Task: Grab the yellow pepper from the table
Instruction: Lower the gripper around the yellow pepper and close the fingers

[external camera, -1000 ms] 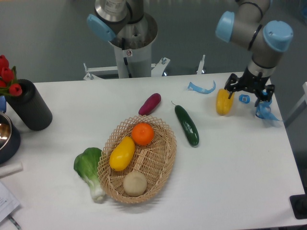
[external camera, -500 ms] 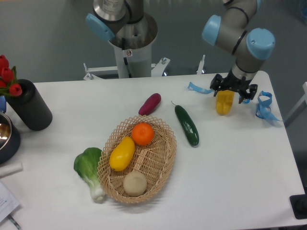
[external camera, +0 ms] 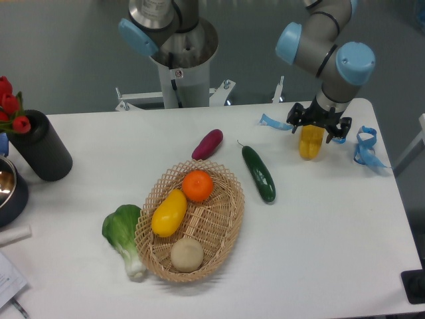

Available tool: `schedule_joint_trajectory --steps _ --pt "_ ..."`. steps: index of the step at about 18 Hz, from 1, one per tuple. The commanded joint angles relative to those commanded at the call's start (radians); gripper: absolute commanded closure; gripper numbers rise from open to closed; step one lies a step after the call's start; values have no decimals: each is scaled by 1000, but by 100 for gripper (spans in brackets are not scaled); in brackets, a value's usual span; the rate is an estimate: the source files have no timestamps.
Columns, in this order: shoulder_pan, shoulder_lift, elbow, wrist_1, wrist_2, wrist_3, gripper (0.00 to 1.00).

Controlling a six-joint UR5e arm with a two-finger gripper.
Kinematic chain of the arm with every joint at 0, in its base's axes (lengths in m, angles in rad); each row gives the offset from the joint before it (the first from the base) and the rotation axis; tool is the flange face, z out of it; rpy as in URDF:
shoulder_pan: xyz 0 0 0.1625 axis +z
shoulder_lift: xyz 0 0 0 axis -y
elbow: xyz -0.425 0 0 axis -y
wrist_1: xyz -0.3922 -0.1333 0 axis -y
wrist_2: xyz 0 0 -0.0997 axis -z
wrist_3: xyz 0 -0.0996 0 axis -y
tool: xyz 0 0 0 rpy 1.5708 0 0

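Camera view from the fixed position: the pincer (external camera: 317, 126) is seen at the far right of the tabletop (external camera: 332, 252), pointed downward, its dark fingers spread to either side of the top of the yellow pepper (external camera: 311, 142). The fingers are not pressed against the fruit but merely straddle it, as the pincer is wide open. The pepper is found directly beneath the pincer, its long axis running roughly up and down in the view, its lower end at or near the white surface. A grasp, if judged from this alignment, would call for closure across the pepper's narrow width and then a straight lift. Blue ribbon scraps (external camera: 364, 149) are seen just beside the pepper on both sides. Farther left lie the dark green cucumber (external camera: 258, 174), a purple vegetable (external camera: 207, 144) and the wicker basket (external camera: 229, 226).
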Motion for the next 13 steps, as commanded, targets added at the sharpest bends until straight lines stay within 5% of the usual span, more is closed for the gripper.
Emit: schedule_joint_trajectory --steps 9,10,13 --pt "-2 -17 -20 43 41 6 3" --pt "-2 -20 -29 66 43 2 10" --pt "-6 -20 -46 110 46 5 50"
